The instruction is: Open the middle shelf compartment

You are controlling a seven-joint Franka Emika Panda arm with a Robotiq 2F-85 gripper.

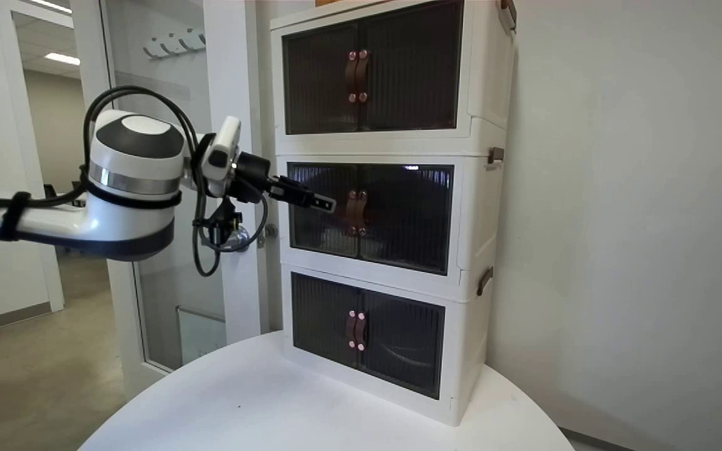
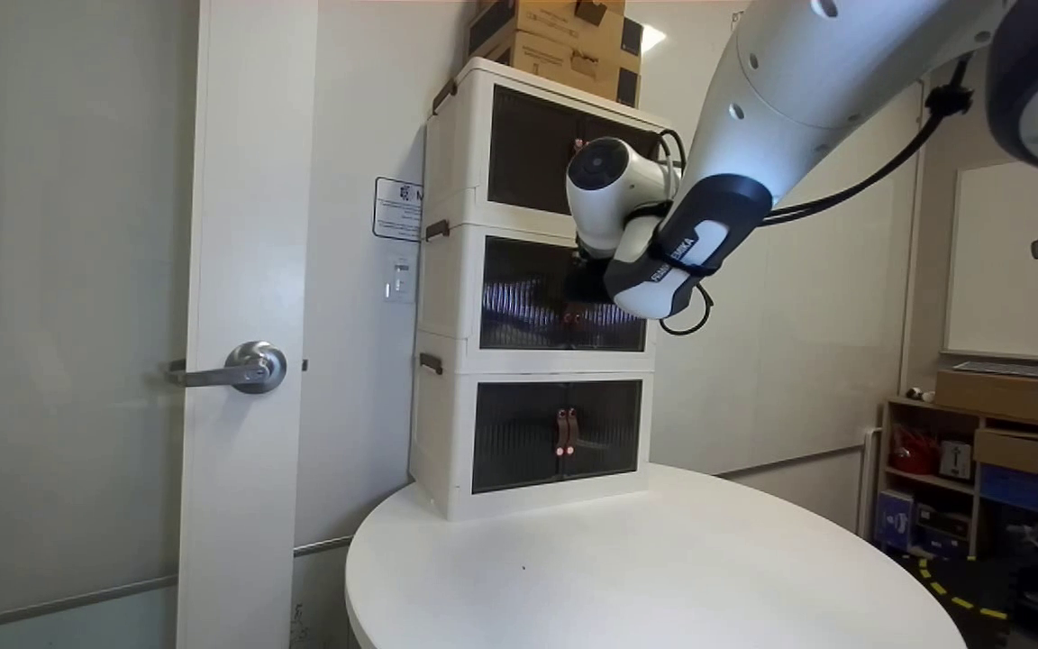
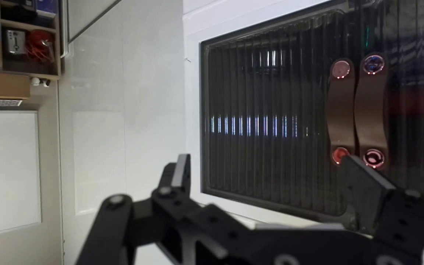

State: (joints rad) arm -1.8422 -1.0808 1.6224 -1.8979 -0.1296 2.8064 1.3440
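The middle shelf compartment has a white frame and dark ribbed double doors, both shut. It is the central tier in both exterior views. Its two brown handles stand side by side where the doors meet, and show large in the wrist view, which is upside down. My gripper is in front of these doors, near the handles. In the wrist view the gripper is open and empty, its fingers wide apart. One fingertip overlaps the handles' rivet ends; I cannot tell if it touches. The arm hides the fingertips in an exterior view.
The look-alike top tier and bottom tier are shut, above and below. The stack stands on a round white table. Cardboard boxes lie on top. A wall and a door flank the stack.
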